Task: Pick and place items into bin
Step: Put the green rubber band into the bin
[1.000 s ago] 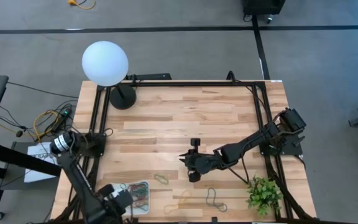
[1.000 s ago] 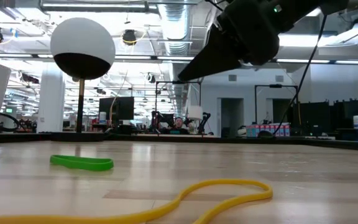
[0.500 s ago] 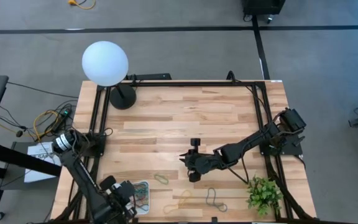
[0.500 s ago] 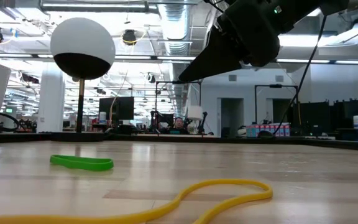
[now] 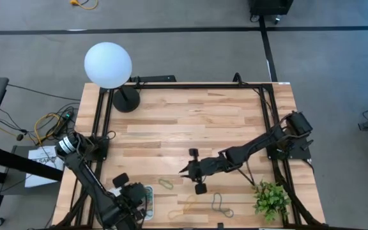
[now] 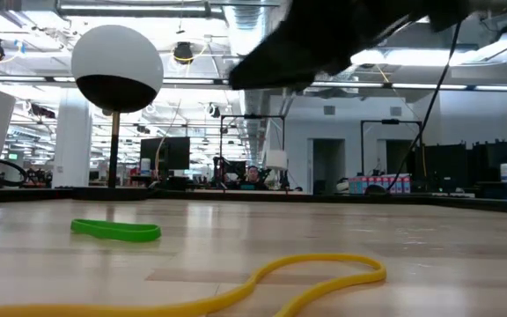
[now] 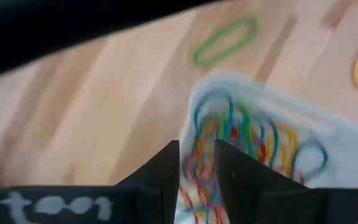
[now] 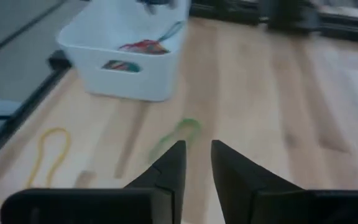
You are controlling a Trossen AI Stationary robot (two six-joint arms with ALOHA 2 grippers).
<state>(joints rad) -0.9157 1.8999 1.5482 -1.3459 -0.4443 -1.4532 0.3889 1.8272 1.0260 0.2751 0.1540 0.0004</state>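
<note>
The white bin (image 5: 149, 202) stands near the table's front left with several coloured bands (image 7: 247, 140) inside. My left gripper (image 5: 138, 199) hovers over the bin's far part, pointing steeply down, open by a narrow gap (image 7: 197, 168) with nothing between the fingers. A green band (image 5: 165, 183) lies flat on the wood to the right of the bin. My right gripper (image 5: 183, 171) hangs above the table just right of this band, slanting toward it, open and empty (image 8: 197, 163). A yellow band (image 5: 185, 207) and a dull green band (image 5: 220, 203) lie near the front edge.
A white globe lamp (image 5: 108, 64) stands at the far left corner, a small green plant (image 5: 270, 199) at the front right. Black frame rails run along the left and right table edges. The middle and far wood surface (image 5: 190, 121) is bare.
My left gripper has moved toward the table's far side and slightly right, from over the bin's front part to over its far part, turning as it went. My right gripper has tipped and swung its fingers toward the green band and the table's left. The bands on the table have not moved.
</note>
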